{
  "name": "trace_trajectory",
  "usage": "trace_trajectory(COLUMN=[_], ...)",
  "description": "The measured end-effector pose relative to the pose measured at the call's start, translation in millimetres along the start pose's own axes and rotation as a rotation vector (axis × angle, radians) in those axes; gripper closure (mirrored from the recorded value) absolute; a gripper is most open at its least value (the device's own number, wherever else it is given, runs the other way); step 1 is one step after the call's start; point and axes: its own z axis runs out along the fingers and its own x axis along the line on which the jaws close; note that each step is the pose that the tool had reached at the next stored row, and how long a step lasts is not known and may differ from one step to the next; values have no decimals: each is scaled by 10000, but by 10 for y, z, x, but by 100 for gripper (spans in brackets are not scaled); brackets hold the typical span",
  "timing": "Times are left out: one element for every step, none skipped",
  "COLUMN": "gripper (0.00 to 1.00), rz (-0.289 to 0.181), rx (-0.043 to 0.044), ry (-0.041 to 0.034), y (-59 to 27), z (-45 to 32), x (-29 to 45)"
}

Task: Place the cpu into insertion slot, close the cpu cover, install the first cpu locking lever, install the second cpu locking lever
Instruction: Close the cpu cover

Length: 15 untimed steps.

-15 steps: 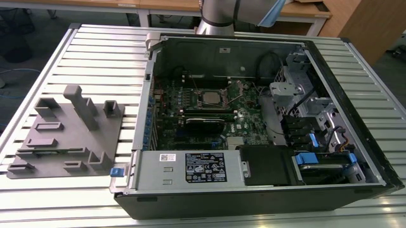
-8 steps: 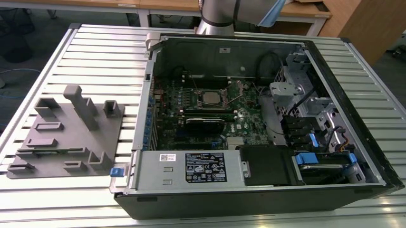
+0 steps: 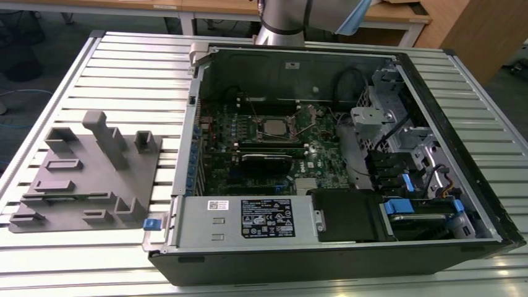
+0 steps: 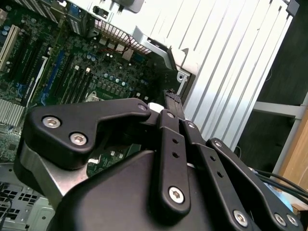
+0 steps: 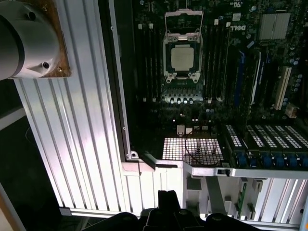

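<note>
Lying open on a slatted metal table point(image 3: 123, 68), the computer case point(image 3: 330, 266) walls in the green motherboard point(image 3: 247, 148) on all four sides in the exterior view, with free room straight above the board. The cpu point(image 3: 273, 125) is a small dull silver square seated in the insertion slot point(image 3: 258, 126), near the board's far half. A power supply point(image 3: 247, 219) runs along the near wall, and drive bays with blue tabs point(image 3: 404, 207) crowd the exterior view's right. A grey fixture plate point(image 3: 83, 179) lies on the table at the exterior view's left, apart from the case. The arm point(image 3: 285, 21) rises at the table's far edge.

In the second wrist view, the gripper point(image 4: 172, 102) hangs above the case's wall where it meets the table slats. Its fingers are drawn together with no gap showing and nothing between them.

In the first wrist view, the cpu point(image 5: 183, 58) sits flat inside the slot's metal rim point(image 5: 167, 57). The cpu cover point(image 5: 180, 19) stands swung up, not closed over the chip. Long memory slots point(image 5: 147, 57) flank the socket. A perforated grille point(image 5: 192, 149) and the case's rear wall lie between the gripper point(image 5: 167, 196) and the slot, well apart.
</note>
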Motion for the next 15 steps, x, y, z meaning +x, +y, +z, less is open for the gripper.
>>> trace_trajectory(gripper=[89,89,89,89,89,89,89,89,89,89,89,89,89,89,89], rz=[-3,-8,-12,-18,-25,-31,-37,-43,-50,-56,-61,-63,-63,-64,-63], rx=[0,-1,-1,-3,-4,-6,-7,-10,-11,-13,-15,-16,-16,-16,-16], ry=[-3,-5,-6,-7,-11,-14,-17,-20,-24,-27,-29,-30,-30,-30,-30], y=[7,15,23,29,36,43,49,56,62,69,76,84,88,88,88], z=[14,30,44,58,70,83,96,110,122,135,149,164,172,173,173], x=[-6,-13,-18,-24,-29,-34,-38,-44,-48,-53,-57,-60,-61,-61,-61])
